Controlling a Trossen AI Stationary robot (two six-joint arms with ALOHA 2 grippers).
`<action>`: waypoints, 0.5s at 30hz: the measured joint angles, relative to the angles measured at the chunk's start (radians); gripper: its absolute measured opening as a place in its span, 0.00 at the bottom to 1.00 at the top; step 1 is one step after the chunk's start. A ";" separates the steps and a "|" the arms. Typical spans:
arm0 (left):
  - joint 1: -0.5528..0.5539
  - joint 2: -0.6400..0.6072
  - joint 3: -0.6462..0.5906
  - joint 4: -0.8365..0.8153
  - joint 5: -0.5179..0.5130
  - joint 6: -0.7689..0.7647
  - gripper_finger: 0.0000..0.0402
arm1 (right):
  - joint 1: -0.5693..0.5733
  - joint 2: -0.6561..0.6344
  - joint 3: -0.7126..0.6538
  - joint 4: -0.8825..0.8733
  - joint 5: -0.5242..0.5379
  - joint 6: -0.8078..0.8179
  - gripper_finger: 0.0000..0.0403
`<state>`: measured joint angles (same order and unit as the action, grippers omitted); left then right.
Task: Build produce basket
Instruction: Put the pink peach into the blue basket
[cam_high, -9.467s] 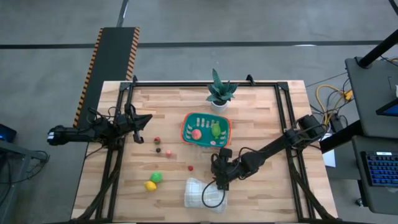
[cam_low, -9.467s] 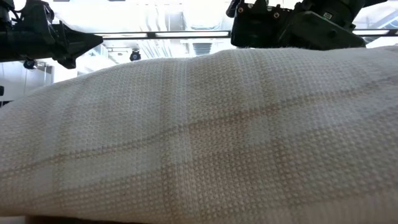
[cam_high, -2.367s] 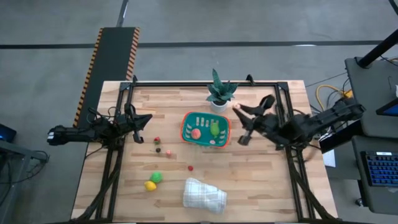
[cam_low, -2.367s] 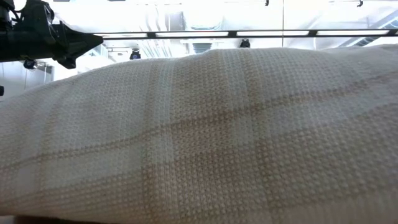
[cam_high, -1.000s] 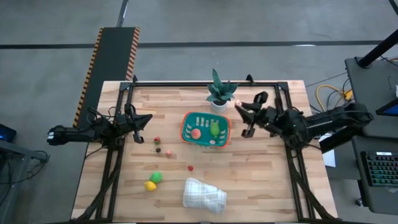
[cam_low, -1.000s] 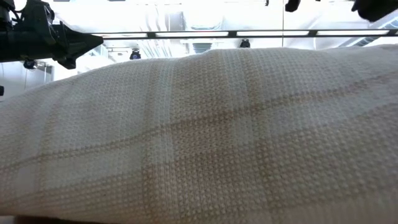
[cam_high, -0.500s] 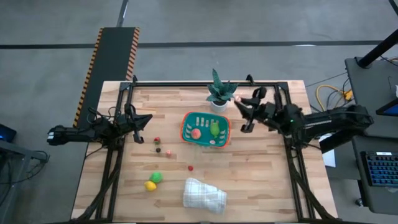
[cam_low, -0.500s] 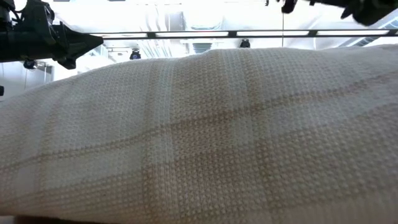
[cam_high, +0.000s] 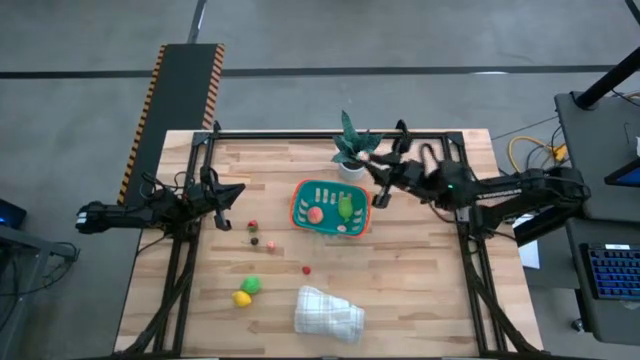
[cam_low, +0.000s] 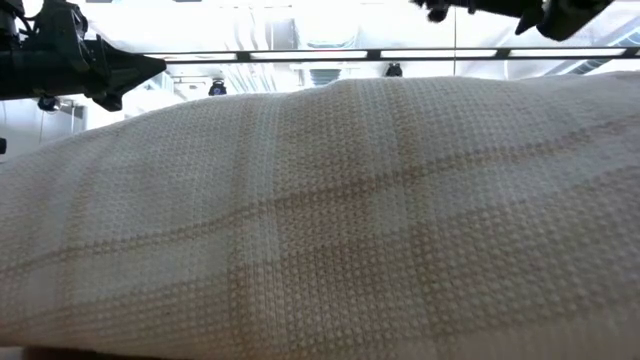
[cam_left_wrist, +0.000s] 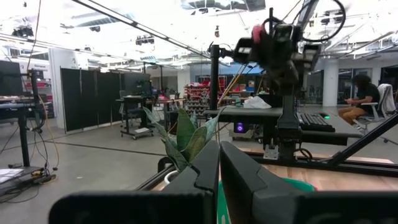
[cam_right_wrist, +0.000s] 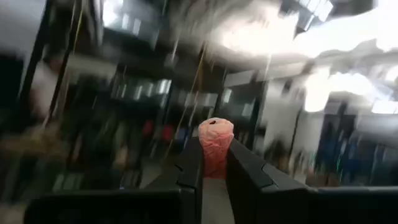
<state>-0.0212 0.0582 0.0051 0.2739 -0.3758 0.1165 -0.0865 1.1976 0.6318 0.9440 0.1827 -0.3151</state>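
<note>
The teal basket (cam_high: 331, 208) stands mid-table with a pink piece (cam_high: 316, 214) and a green piece (cam_high: 346, 208) lying in it. On the table to its left and near side lie small berries (cam_high: 254, 240), a green piece (cam_high: 251, 285) and a yellow piece (cam_high: 241, 298). My right gripper (cam_high: 373, 162) hangs above the table by the basket's far right corner, shut on a pink piece of produce (cam_right_wrist: 215, 134). My left gripper (cam_high: 235, 195) waits shut at the table's left edge. My right gripper pinches the pink piece's lower part (cam_right_wrist: 214, 163) between its two fingers (cam_right_wrist: 189, 167). The piece's rounded end sticks out past the fingertips. The fingers point toward the table's left, about level. The piece is lifted clear of the table.
A green potted plant (cam_high: 352, 148) stands just beyond the right gripper at the far edge. A folded white cloth (cam_high: 328, 313) lies near the front edge and fills the low view (cam_low: 320, 220). A dark frame rail (cam_high: 330, 133) borders the table.
My right gripper has carried the pink piece toward the table's left and far edge, closing in on the plant and the basket's far right corner, and has rolled a little. The piece stays between the fingers, clear of the table.
</note>
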 joint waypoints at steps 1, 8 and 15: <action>0.000 0.000 0.000 0.000 0.000 0.000 0.00 | -0.007 0.000 0.009 -0.066 -0.001 0.015 0.10; 0.000 0.000 0.000 -0.023 0.000 0.000 0.00 | -0.025 -0.019 0.018 -0.358 -0.008 0.057 0.10; 0.000 0.000 0.000 -0.046 0.000 0.000 0.00 | -0.037 -0.043 0.011 -0.509 -0.008 0.136 0.10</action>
<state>-0.0213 0.0582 0.0051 0.2280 -0.3759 0.1165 -0.1238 1.1545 0.6428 0.4353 0.1746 -0.1787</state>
